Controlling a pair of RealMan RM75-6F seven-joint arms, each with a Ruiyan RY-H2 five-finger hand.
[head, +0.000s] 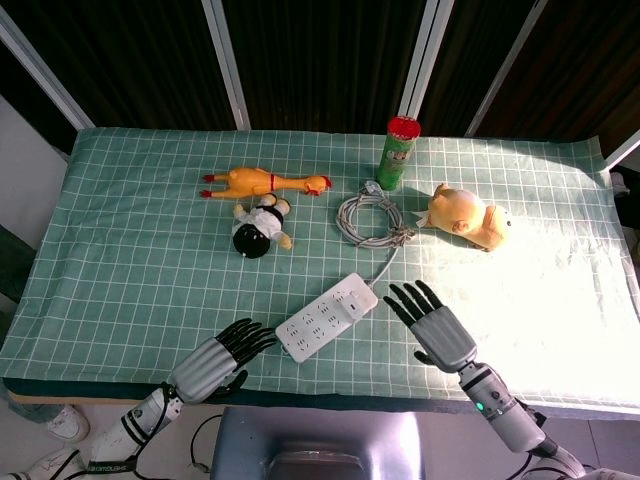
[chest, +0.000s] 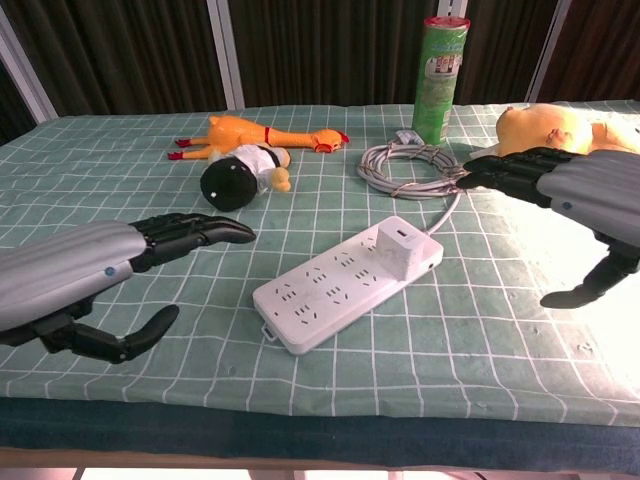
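Fingers spread and holding nothing, both hands (head: 218, 362) (head: 435, 328) flank the power strip (head: 327, 316); chest view reveals thumbs hanging below.

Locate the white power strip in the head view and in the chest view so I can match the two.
Head view: the power strip lies low of centre, near the table's front edge, between the left hand and the right hand.
Chest view: the power strip lies at centre, slanted, its cord running up to the coil.
Shared landmark: the green can stands upright behind the coiled cord in both.
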